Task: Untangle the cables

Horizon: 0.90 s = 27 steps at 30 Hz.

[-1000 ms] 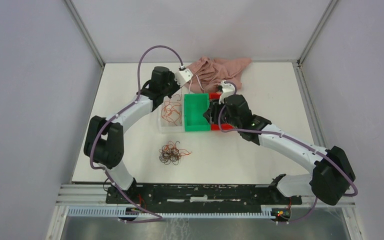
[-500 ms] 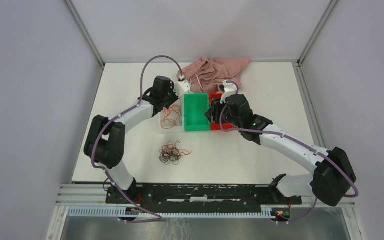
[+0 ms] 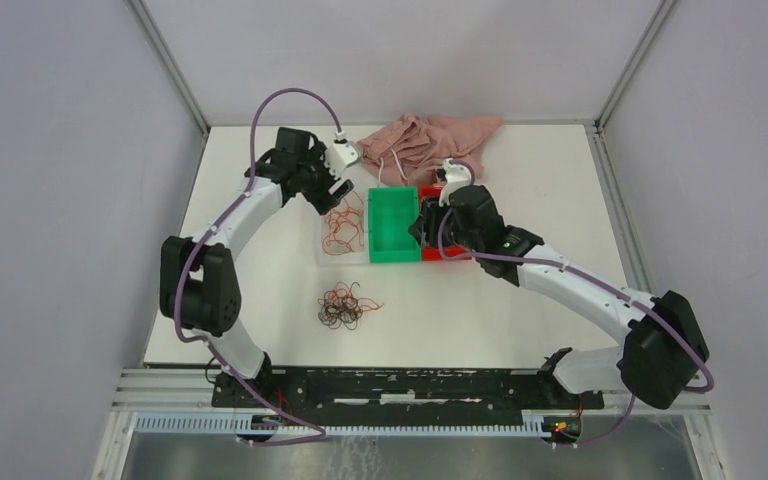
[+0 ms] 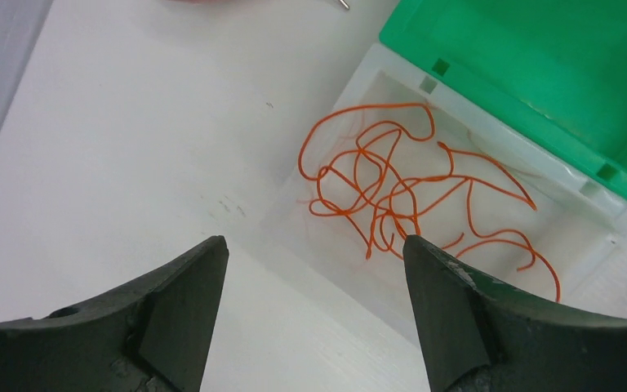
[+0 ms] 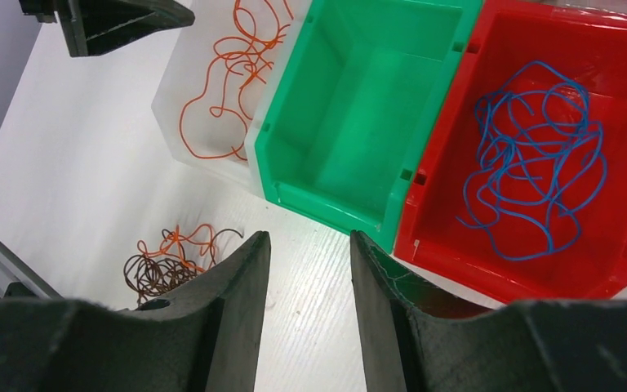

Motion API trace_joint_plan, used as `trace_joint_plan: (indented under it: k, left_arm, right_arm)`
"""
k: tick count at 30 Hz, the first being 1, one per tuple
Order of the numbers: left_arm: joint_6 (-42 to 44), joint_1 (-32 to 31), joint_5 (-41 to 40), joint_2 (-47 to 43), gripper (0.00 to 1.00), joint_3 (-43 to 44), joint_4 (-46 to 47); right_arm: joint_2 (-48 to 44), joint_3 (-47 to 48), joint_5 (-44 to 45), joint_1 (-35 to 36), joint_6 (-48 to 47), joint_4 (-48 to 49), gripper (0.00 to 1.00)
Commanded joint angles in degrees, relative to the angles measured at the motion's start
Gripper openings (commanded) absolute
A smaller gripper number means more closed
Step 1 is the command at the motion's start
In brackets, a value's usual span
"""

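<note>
Two colours are binned, orange cables [image 4: 388, 200] far left, blue cables [image 5: 539, 155] far right; with both jaws apart, pinch one outlying strand of the tangle [image 3: 344, 306] on the near counter [image 3: 260, 300].

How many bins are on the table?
3, side by side: clear bin at left with orange cables, empty green bin in the middle, red bin at right with blue cables.
</note>
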Motion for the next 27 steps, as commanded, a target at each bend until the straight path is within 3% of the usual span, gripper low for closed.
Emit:
trace_joint_plan:
  k: [1,6,13,20,27]
  left_arm:
    - [5.37,2.26,9.64,-3.65,0.86,2.95,-9.63]
    - [8.39,3.4,14.04,-5.29,0.81,1.58,-15.3]
    - [3.68,2.69,11.61,-8.67,0.68,-9.04,-3.18]
    - [1.42,-0.16,7.99,-4.88,0.58,-11.46,6.99]
    - [1.54,-1.46,4.03,1.19,0.52,-9.73,7.71]
  right_arm:
    - [1.63,4.71,-2.24,-0.41,0.01,0.68,0.48]
    - [7.98,9.04,-9.24,-0.27,-0.3,2.22,0.49]
    - [14.81,13.64,-11.02,-0.22,1.0,3.31,0.47]
    - [10.74,8.95,-7.31,-0.53,2.01,3.26,0.43]
    - [3.27,2.76,-4.38,-1.51,3.11,3.87,0.36]
